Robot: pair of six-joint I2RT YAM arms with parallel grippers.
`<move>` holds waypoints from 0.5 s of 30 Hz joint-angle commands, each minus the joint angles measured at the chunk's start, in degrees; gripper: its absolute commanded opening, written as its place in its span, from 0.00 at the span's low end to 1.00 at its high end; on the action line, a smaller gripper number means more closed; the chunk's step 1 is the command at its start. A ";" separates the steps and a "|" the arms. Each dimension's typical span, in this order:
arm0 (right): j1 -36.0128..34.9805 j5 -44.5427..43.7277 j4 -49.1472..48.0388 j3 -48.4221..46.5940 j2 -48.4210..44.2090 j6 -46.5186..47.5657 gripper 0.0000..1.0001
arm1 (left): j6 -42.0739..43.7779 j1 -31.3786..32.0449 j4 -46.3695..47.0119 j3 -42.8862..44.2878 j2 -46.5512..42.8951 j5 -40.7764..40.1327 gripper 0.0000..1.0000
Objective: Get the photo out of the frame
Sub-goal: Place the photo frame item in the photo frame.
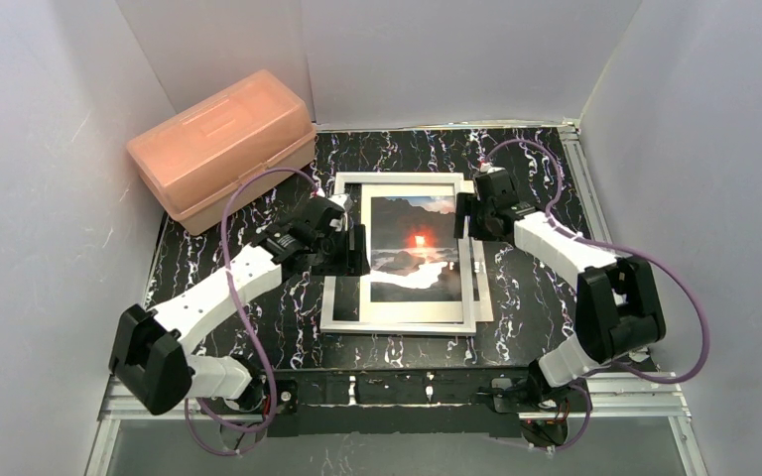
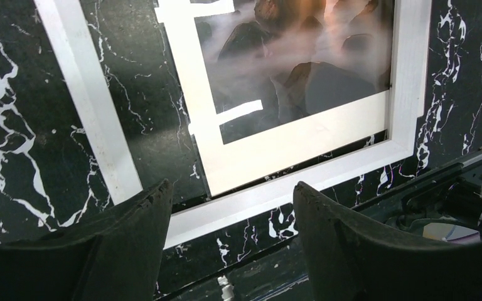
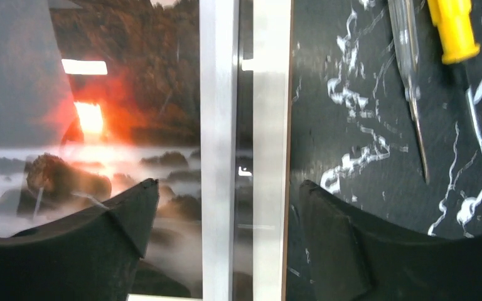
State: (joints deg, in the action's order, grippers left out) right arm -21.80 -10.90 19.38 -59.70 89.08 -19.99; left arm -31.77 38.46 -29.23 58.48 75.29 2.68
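Right wrist view showed the right pincer (image 3: 229, 188) apart, straddling the frame's (image 3: 218, 75) long right edge, photo (image 3: 119, 125) just inward.

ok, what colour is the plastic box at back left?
Translucent peach-pink box. It shows best in the top external view.

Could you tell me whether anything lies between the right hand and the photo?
The frame's right side does. The right hand hangs open over the right edge of the photo, one finger above it, the other above the table. Whether glass covers the photo cannot be told.
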 commanded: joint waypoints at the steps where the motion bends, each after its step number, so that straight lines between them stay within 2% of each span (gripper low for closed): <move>1: 0.16 0.12 -2.34 4.21 -6.82 -0.73 0.96 | -2.03 -0.14 -0.49 -2.23 -5.05 -3.46 0.70; 5: 0.25 0.18 -3.17 4.87 -8.44 -4.45 0.99 | -3.10 -0.18 -2.52 -1.33 -4.51 -6.02 0.72; 8: 0.27 2.61 -0.50 3.66 -8.25 -1.83 0.99 | -4.29 -0.14 -3.35 -0.78 -3.97 -7.00 0.72; 15: 2.01 8.70 -3.62 8.76 -11.13 -4.29 0.99 | -6.37 -0.14 1.42 -2.07 -3.26 -2.75 0.72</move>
State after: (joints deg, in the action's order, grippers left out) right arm -21.28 -6.59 18.02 -52.45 80.29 -22.70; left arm -36.91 38.44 -29.56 56.93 71.79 -1.23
